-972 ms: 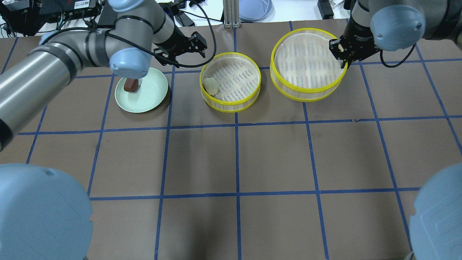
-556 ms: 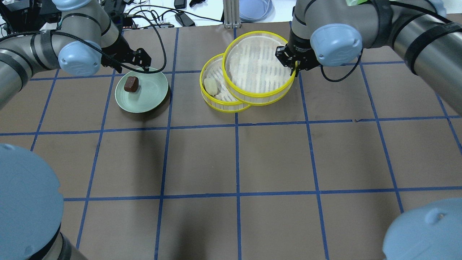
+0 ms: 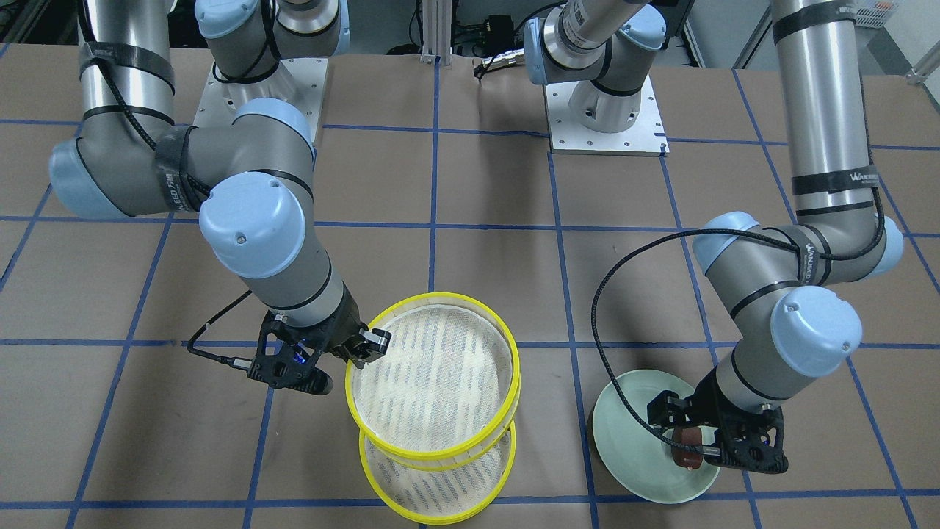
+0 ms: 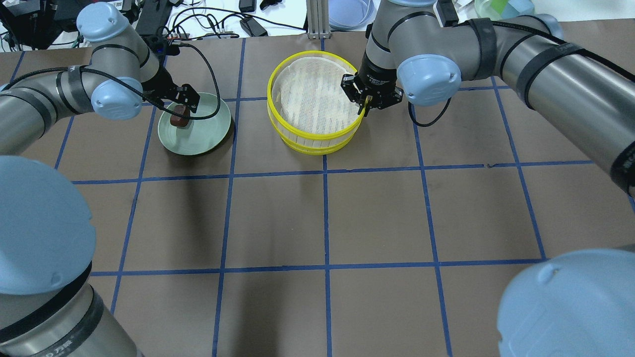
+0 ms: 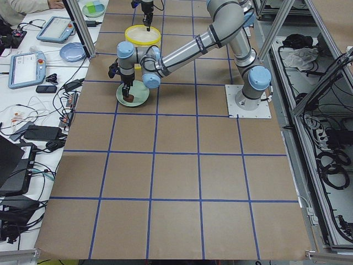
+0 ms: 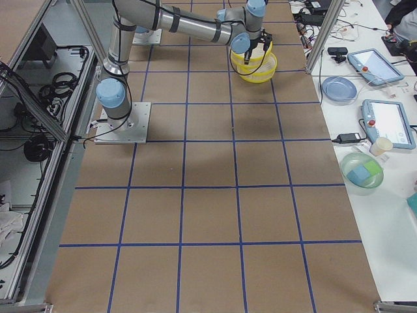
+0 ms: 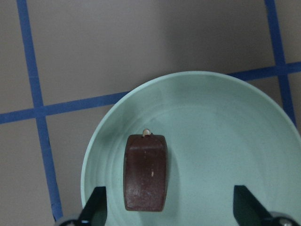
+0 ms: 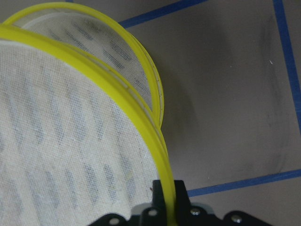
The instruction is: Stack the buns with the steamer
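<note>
Our right gripper [image 4: 365, 103] is clamped on the yellow rim of the upper tier [image 4: 310, 91], one finger inside the wall and one outside, and carries it over the lower tier [image 3: 433, 486] at the far middle of the table. Our left gripper [image 7: 169, 202] is spread wide over the green plate [image 7: 225, 132], with a finger on either side of the brown bun [image 7: 146, 174] and touching it nowhere. The bun lies on the plate, closer to one finger than to the other. We see the main risk on the right: a pinch at a single spot on the rim lets the tier sag on its far side, so it could land rim on rim, sit crooked or shove the lower tier sideways. On the left, closing from this offset would bring one finger onto the bun first and might skid it across the smooth plate. The overhead view makes the two tiers look almost like one ring. The front-facing view and the right wrist view show them apart, with the lower rim peeking out beyond the upper one, so we judge it not yet seated. Only the left wrist view shows the gaps beside the bun. The cream bun appears in no view.
</note>
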### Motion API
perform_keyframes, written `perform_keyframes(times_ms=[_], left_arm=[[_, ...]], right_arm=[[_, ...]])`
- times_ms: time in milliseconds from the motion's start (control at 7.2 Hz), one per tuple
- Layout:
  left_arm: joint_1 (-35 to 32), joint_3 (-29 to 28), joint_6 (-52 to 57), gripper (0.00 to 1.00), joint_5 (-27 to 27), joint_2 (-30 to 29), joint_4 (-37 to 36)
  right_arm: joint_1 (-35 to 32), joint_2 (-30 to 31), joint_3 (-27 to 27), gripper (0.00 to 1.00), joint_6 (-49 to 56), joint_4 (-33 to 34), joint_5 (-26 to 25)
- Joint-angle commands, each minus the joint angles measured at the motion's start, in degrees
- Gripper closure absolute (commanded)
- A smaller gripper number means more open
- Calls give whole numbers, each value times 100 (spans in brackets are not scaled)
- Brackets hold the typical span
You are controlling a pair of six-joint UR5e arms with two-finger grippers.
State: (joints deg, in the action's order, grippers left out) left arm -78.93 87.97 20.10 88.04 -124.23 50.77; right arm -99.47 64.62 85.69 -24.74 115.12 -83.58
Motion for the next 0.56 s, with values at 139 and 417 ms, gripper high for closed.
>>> perform_keyframes(times_ms=[139, 417], left_arm=[[53, 1, 125, 72, 141, -277, -103], [115, -104, 214, 100, 187, -199, -85]], right_arm=[[-54, 365, 18, 100, 64, -8, -492], [-46, 332, -52, 100, 138, 115, -422]])
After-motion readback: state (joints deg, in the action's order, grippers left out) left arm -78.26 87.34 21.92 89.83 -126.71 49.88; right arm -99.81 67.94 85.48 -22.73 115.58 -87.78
